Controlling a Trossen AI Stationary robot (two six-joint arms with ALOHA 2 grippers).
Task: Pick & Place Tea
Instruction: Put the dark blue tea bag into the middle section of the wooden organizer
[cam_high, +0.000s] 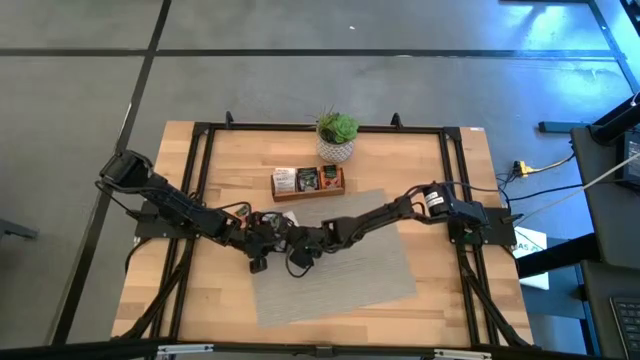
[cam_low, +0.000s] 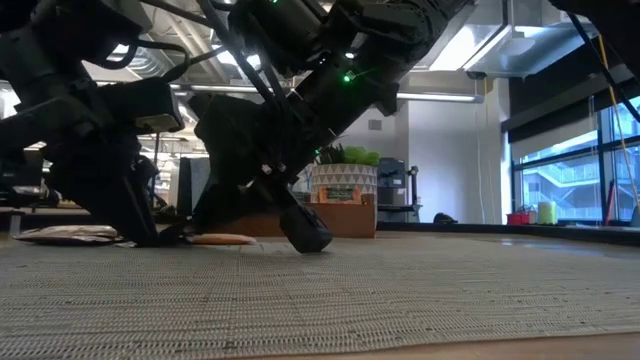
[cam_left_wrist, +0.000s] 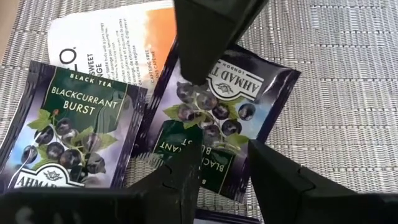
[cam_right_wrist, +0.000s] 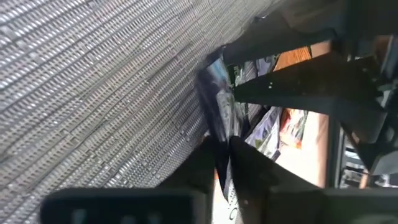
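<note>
Glossy dark packet pinched edge-on above ribbed mat.

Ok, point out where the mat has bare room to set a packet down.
The grey mat is bare right of the right hand, out to its right edge. Its left corner is crowded: both hands and tea packets; the left hand is there too.

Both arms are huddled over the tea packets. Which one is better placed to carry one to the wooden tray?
Probably the right. The right gripper pinches a dark packet by its edge, while the left gripper hangs open above the mat, holding nothing.
</note>
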